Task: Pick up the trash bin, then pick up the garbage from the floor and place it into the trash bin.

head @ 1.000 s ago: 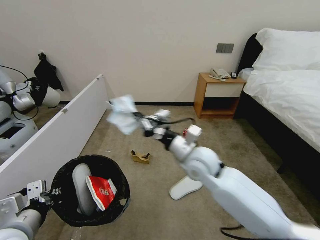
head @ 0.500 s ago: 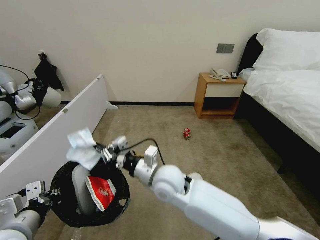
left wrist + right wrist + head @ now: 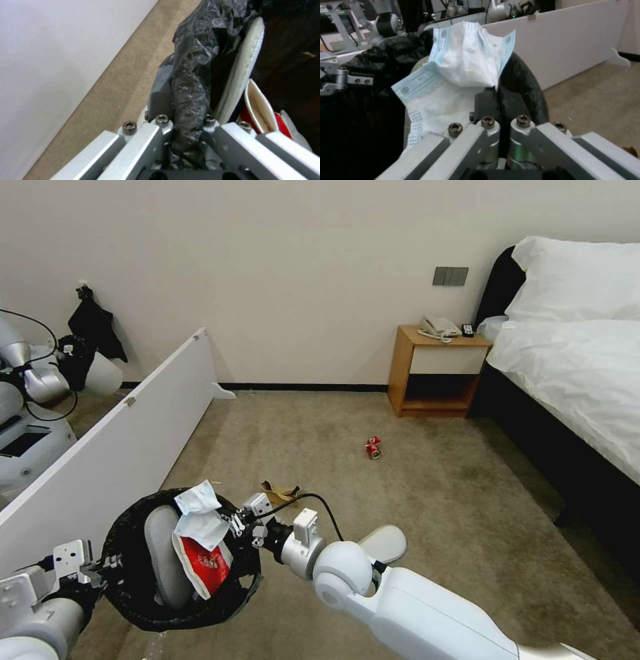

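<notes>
**Face mask over the bin**

The right claw point(image 3: 230, 521) is clenched on a face mask point(image 3: 199, 513), held just over the bin point(image 3: 133, 600) rim. The left claw point(image 3: 100, 567) is clamped on the bin's bagged rim. Inside, below the mask, lie a slipper point(image 3: 163, 560) and red carton point(image 3: 203, 567). Beyond the right claw, a can point(image 3: 373, 447) sits on the carpet.

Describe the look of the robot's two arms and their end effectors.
Both arms are glossy white with rounded joint housings. The right arm narrows to a white wrist carrying a small white box, with a black cable looping over it. The right end effector and left end effector have bare silver metal links joined by dark hex-head screws on a black base, with dark finger pads.
</notes>
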You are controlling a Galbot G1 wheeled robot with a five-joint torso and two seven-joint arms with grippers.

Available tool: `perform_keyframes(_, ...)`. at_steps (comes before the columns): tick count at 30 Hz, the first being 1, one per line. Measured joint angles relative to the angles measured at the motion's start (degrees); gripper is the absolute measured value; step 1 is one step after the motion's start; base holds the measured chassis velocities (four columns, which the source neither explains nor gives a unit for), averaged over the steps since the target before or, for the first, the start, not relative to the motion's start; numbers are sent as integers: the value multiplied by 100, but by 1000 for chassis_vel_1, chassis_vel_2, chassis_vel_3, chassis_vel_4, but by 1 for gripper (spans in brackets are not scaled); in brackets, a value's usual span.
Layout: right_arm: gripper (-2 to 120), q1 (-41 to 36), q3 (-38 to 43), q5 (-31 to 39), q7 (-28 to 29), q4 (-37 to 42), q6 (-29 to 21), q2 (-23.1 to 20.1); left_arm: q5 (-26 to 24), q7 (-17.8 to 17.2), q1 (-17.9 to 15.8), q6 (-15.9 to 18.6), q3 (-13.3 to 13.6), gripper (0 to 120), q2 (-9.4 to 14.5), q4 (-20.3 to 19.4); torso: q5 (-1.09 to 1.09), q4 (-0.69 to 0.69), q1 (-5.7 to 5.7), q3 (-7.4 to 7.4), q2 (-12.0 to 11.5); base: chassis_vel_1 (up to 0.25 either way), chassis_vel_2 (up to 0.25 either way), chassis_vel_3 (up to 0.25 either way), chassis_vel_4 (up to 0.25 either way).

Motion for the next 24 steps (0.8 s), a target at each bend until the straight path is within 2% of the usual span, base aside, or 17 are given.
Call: perform_keyframes(24,0,41,-366,10,-68,-236,62,185,-102,7,87,0,80,2,22,-48,0,-1,0,0,0,0,0,0,0)
